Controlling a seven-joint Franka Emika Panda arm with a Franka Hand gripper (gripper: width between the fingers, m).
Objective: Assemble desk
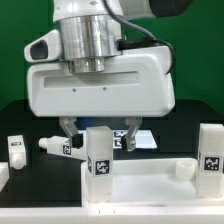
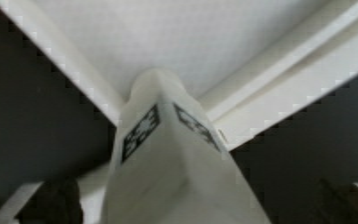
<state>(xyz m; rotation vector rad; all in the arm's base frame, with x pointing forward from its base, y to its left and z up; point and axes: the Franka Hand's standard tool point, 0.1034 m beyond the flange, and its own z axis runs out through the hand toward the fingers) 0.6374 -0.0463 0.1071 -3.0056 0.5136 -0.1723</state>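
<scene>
your claw is hanging wide open over the desk's upright leg, with its fingers sitting clear of the leg on either side and gripping nothing. that leg is standing on end at the tabletop panel, toward the exterior view's left end of it, and the panel is lying flat on the dark counter. you are also seeing a fallen leg lying just beside the claw, a left leg lying at the exterior view's left and a right leg standing at its right

The leg is blurred, its near end apparently cut off
</scene>
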